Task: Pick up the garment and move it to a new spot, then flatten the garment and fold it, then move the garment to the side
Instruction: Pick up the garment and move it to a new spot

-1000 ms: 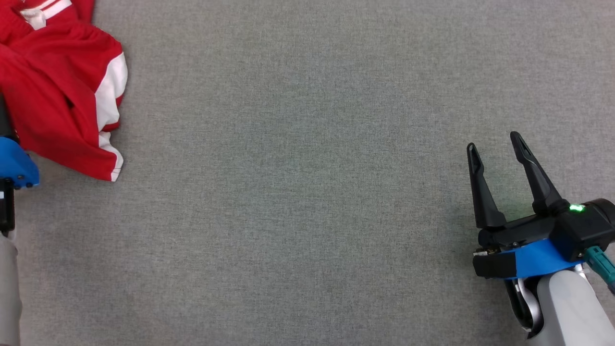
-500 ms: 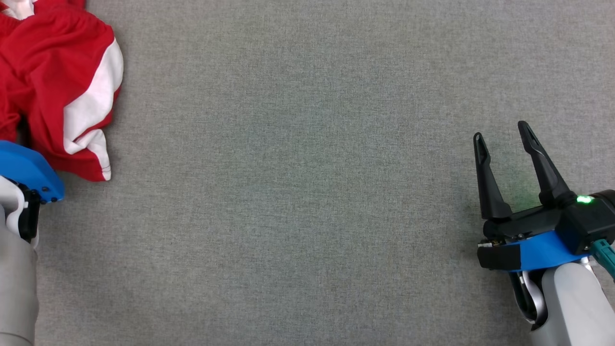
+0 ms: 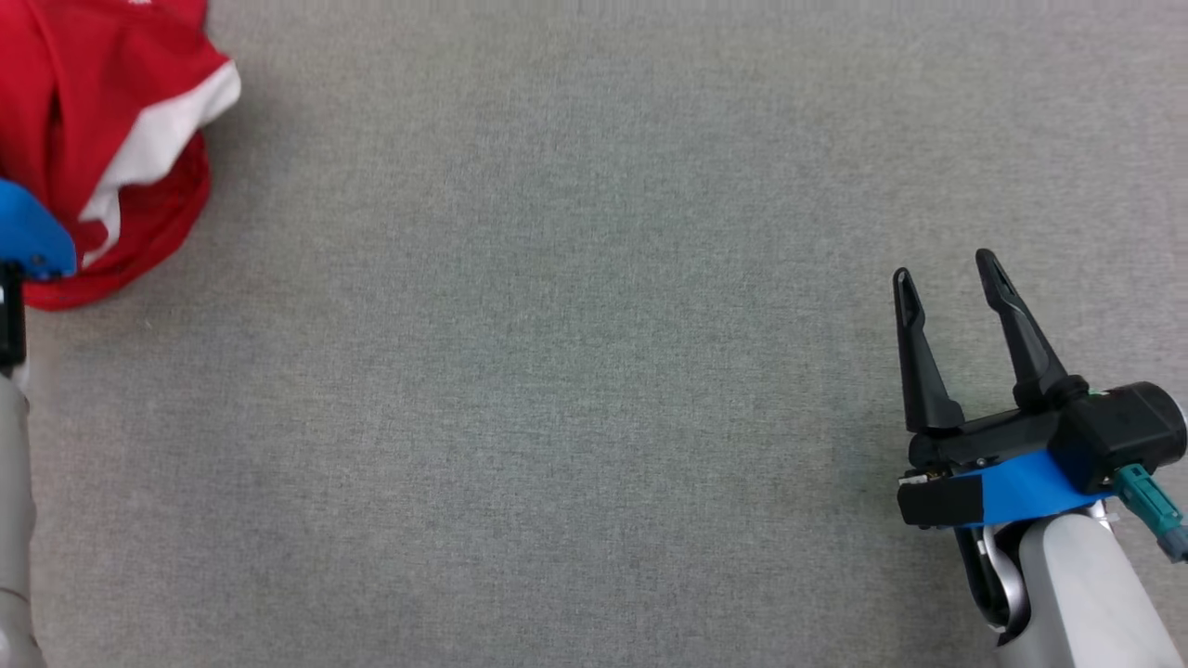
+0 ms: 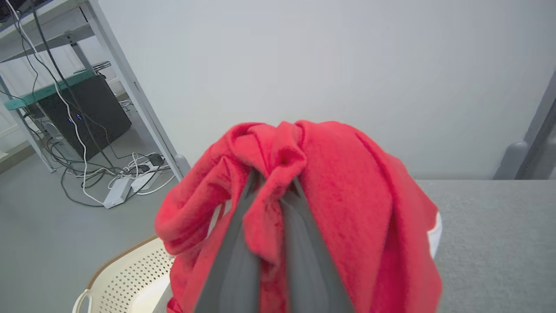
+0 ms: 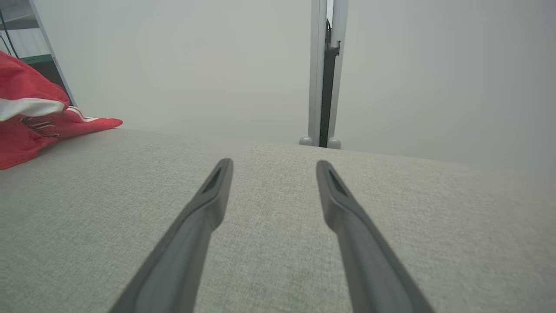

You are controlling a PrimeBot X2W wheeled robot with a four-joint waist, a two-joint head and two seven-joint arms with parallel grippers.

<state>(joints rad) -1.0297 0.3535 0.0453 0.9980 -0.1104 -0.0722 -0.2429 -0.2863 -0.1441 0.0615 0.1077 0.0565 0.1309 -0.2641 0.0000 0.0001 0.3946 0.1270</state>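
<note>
**Desk:** Where is the garment on your screens?

**Operator:** I see the garment [image 3: 111, 130], red with white panels, bunched at the far left corner of the tabletop [image 3: 594, 390]. On the right wrist camera a flat red tail of it lies on the grey surface by the far edge. The bulk is heaped higher beside it.

**Desk:** And the left gripper?

**Operator:** On the left wrist camera my left gripper [image 4: 274, 182] has its two fingers drawn almost together, pinching a fold of the red fabric. The cloth wraps over both tips and drapes down either side. From the head camera I see that arm's blue wrist collar [image 3: 32, 237] against the garment at the left edge.

**Desk:** Right side?

**Operator:** My right gripper [image 3: 944, 267] is by the right edge of the tabletop, towards the near side and well apart from the garment. Its fingers are spread wide over bare grey surface. I cannot tell whether they touch it.

**Desk:** Anything beyond the table?

**Operator:** Past the left edge, low down, I see a cream perforated basket [image 4: 126, 278]. Further back there is a metal rack [image 4: 130, 87] with a dark computer case [image 4: 87, 113], and loose cables [image 4: 87, 182] lie on the floor.
</note>
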